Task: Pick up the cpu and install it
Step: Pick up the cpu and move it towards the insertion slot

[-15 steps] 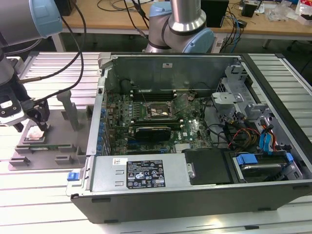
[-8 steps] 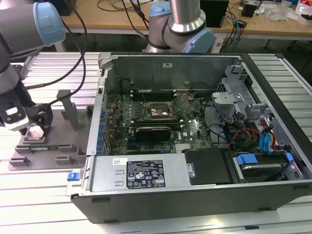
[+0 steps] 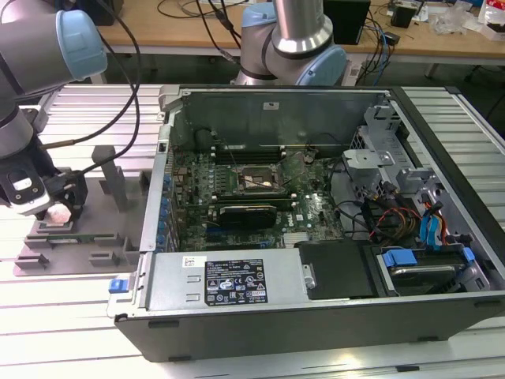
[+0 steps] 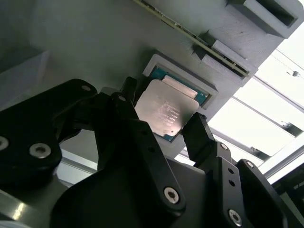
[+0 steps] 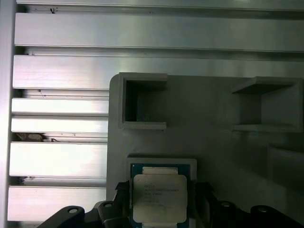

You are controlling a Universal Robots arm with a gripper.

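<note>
The cpu (image 4: 164, 111) is a flat square chip with a silvery top plate and a thin green rim. It sits at a shallow square pocket of the grey fixture plate (image 5: 209, 142). My gripper (image 4: 161, 111) has a black finger (image 4: 197, 130) beside each of two opposite edges of the chip, but it is not yet shut on it. In the first wrist view the cpu (image 5: 159, 197) lies between the same fingers of my gripper (image 5: 160, 199). In the exterior view my gripper (image 3: 59, 207) hangs low over the fixture plate (image 3: 79, 237), at that view's left, outside the computer case (image 3: 316, 300).
The open case holds the motherboard with its black socket frame (image 3: 254, 180), a dark card (image 3: 246, 213), cables (image 3: 387, 213) and a drive bay (image 3: 418, 264). A long narrow memory stick (image 4: 190, 40) lies in a slot of the fixture. Upright grey posts (image 3: 110, 170) stand on it.
</note>
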